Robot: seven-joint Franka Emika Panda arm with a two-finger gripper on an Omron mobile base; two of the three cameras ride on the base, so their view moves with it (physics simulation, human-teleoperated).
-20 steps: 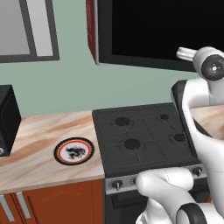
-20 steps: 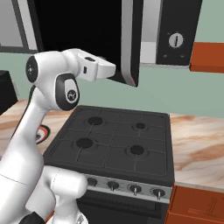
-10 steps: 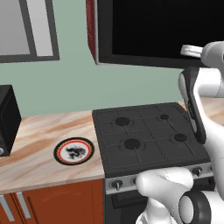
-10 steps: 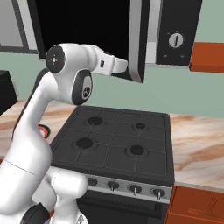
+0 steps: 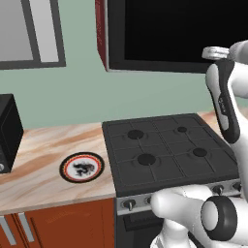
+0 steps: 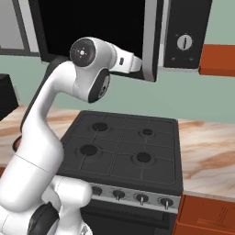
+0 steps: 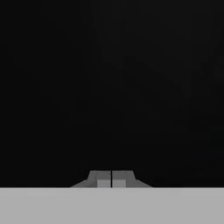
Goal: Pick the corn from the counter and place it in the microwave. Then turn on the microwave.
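Observation:
The microwave [image 5: 169, 34] hangs above the stove, with a glossy black door, silver trim [image 6: 151, 41] and a dark-red side. My gripper [image 6: 141, 68] is raised against the lower edge of the door [image 6: 92, 23], next to the knob panel [image 6: 183, 42]. In the left base view the gripper [image 5: 214, 52] sits at the door's lower right. In the hand view the gripper [image 7: 111, 180] is shut with nothing between its tips, facing a dark surface at close range. The corn is out of view. The counter [image 5: 43, 145] lies left of the stove.
A black gas stovetop [image 5: 164, 150] lies directly under the microwave. A round red-and-black-rimmed plate [image 5: 81, 167] lies on the counter beside it. A small black box [image 5: 7, 131] stands at the far left. More counter [image 6: 206, 147] runs right of the stove.
My arm has swung the hand to the right and in toward the microwave. The door's silver edge has moved closer to the knob panel. The gripper has stayed shut.

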